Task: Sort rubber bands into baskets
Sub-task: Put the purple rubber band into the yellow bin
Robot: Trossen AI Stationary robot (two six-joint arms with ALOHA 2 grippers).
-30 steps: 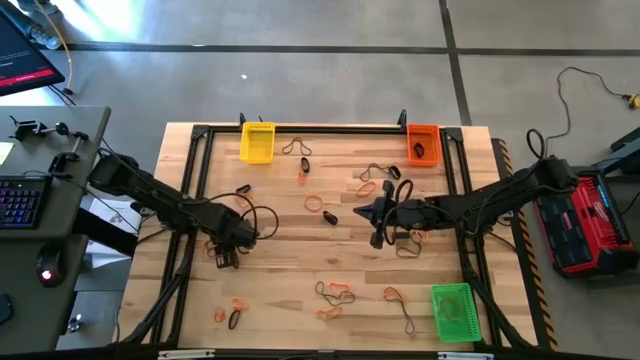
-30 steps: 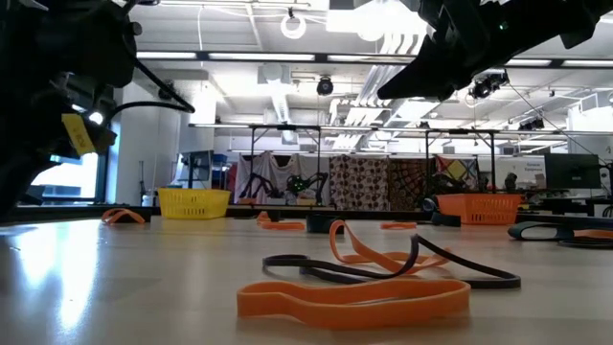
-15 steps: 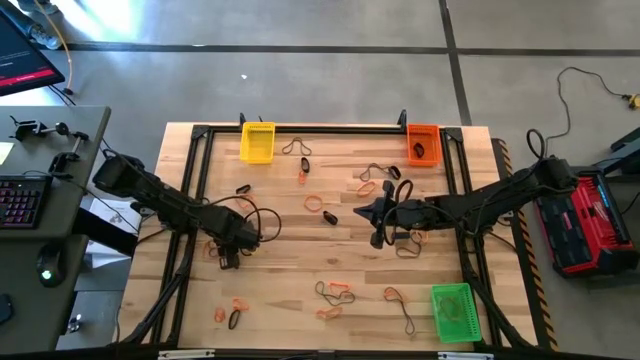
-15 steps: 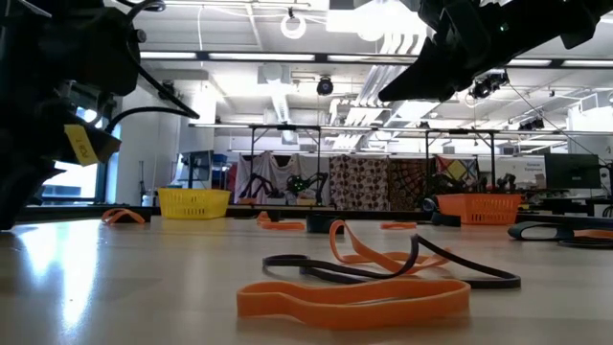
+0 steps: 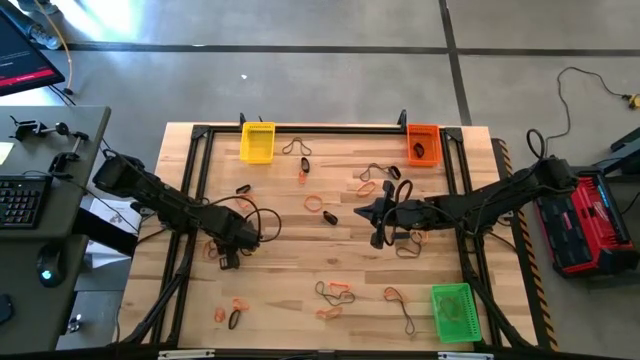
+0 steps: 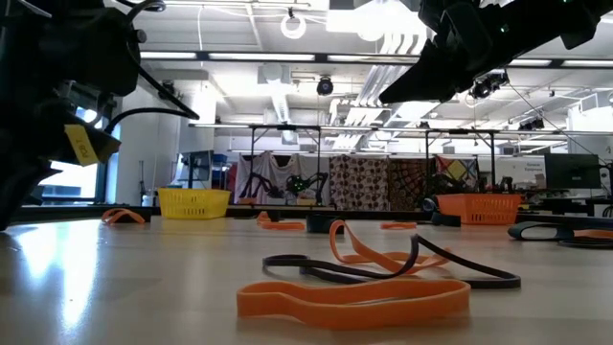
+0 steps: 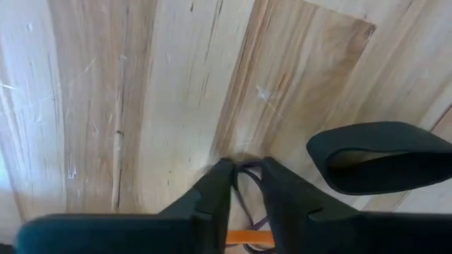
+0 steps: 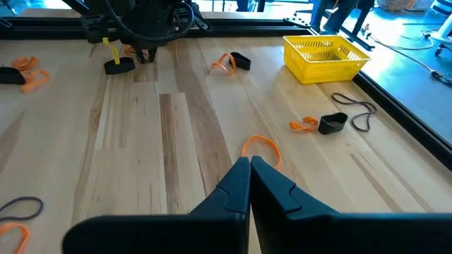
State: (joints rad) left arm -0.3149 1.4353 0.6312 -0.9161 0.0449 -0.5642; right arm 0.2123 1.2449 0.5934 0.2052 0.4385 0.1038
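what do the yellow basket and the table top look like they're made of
The yellow basket looks like molded plastic: its walls are an open mesh in one even bright colour. The table top looks like pale wooden planks, with visible grain and seams and a light sheen.

Pale planked wood table (image 5: 300,265), smooth with a soft sheen, framed by matt black metal rails (image 5: 325,127).

Yellow plastic mesh basket (image 8: 326,56) looks glossy, as do the orange (image 5: 423,144) and green (image 5: 452,311) ones; thin orange rubber bands (image 6: 352,298) look matt and pliant; matt dark plastic left-gripper fingers (image 7: 213,194) show.
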